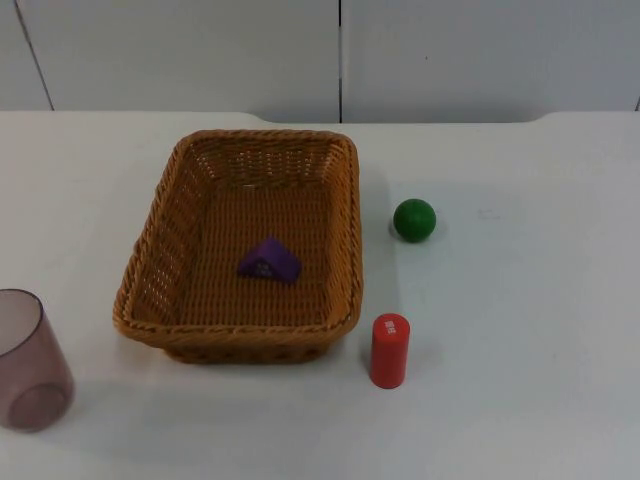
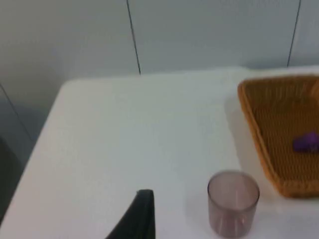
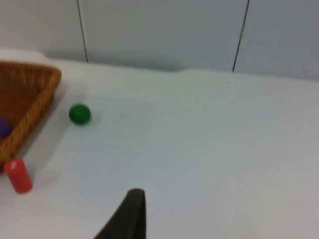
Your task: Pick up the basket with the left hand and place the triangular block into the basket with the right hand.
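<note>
One purple triangular block (image 1: 269,261) lies inside one wicker basket (image 1: 160,237), on its floor. Basket rests on white table (image 1: 520,330). One green ball (image 1: 414,220) just beside basket. One red cylinder (image 1: 389,350) near basket's corner. One tinted cup (image 1: 28,360), upright, apart from basket. Left gripper (image 2: 137,219), right gripper (image 3: 130,215): each above bare table, holding nothing, finger spacing cannot be told.

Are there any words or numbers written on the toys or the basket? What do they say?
Red cylinder: a small white mark on its top end, too small to read.
Purple triangular block: a small pale mark on its face, too blurred to read.
Basket, green ball, cup: no writing to be seen.
</note>
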Controlling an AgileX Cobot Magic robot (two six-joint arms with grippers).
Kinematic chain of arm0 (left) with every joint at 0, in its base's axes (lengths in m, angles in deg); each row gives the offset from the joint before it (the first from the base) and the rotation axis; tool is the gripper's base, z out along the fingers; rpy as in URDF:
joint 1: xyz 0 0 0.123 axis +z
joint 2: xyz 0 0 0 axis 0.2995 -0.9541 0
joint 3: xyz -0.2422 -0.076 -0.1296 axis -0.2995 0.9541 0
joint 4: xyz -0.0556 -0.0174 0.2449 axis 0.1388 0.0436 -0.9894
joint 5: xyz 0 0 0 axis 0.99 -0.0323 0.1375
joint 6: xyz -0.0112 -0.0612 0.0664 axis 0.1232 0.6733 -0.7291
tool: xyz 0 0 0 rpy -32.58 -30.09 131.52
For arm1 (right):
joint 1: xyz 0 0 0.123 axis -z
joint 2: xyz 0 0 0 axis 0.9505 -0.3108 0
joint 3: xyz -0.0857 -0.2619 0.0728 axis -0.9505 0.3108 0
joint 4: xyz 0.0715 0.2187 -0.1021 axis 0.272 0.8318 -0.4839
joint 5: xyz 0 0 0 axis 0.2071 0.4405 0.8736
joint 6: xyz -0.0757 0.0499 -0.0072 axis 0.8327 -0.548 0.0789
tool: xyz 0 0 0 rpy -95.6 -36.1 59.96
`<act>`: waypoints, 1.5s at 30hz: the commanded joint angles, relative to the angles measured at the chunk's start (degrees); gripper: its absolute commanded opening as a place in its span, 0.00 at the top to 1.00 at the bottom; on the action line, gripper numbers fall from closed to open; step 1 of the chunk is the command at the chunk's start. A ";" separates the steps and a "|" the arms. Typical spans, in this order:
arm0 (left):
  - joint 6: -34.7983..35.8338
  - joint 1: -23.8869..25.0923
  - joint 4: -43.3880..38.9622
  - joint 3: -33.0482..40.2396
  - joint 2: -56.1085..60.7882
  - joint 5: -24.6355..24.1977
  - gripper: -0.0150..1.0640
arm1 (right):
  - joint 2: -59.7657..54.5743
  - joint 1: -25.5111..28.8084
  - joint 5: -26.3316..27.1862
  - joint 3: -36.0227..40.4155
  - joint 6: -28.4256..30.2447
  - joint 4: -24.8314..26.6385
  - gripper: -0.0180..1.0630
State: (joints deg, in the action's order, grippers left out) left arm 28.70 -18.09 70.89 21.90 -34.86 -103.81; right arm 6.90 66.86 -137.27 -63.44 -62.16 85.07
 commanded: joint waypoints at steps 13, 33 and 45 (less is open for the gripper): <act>0.52 0.09 -0.82 8.32 0.03 2.38 0.01 | 0.12 -0.23 0.98 7.01 -1.84 0.20 0.02; 0.52 0.09 -0.82 8.32 0.03 2.38 0.01 | 0.12 -0.23 0.98 7.01 -1.84 0.20 0.02; 0.30 0.09 -0.82 8.28 0.03 2.38 0.01 | 0.12 -0.23 0.98 7.01 -1.84 0.20 0.02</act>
State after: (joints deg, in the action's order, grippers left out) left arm 28.70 -18.09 70.49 30.00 -34.98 -102.09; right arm 6.90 66.86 -136.76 -56.56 -64.02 85.07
